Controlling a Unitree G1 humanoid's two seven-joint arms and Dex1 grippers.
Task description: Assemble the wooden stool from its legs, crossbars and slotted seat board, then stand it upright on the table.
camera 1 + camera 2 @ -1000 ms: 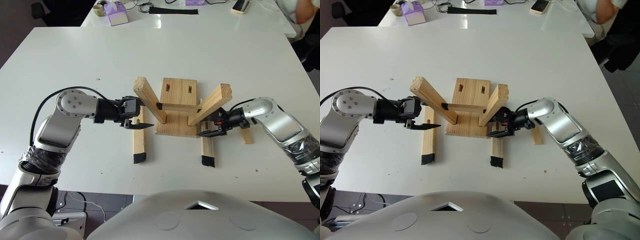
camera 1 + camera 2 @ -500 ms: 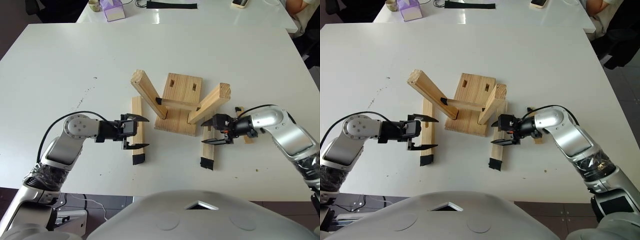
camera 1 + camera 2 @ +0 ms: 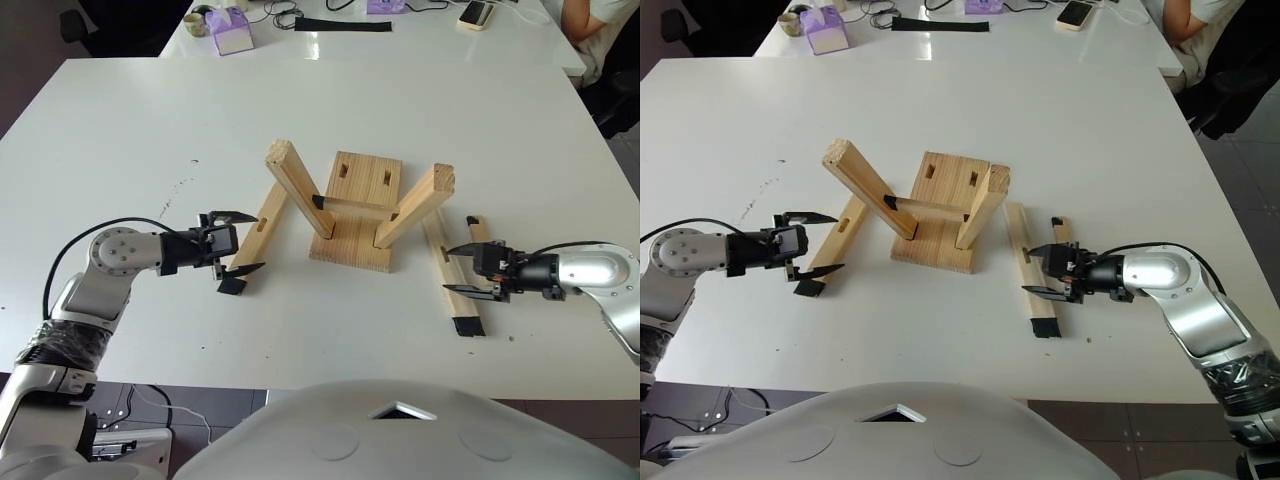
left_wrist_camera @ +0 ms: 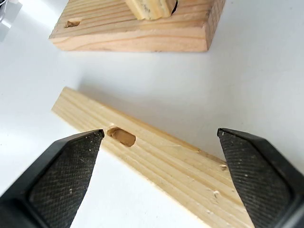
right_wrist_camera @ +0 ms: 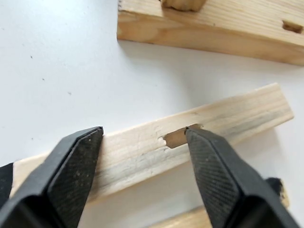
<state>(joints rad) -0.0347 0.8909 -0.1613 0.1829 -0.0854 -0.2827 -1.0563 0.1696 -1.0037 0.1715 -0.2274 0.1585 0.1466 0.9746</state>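
Wooden left leg (image 3: 262, 217), centre-left, and right leg (image 3: 437, 241), lower right, lie loose; my left claw (image 3: 244, 242) and right claw (image 3: 458, 270) gape astride them, so clamping seems next.

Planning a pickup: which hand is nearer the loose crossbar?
Right. The right hand is beside the crossbar, straddling a loose leg; the left hand is beyond the seat board.

Seat board (image 3: 362, 188), loose legs (image 3: 258, 227) on table (image 3: 470, 110)
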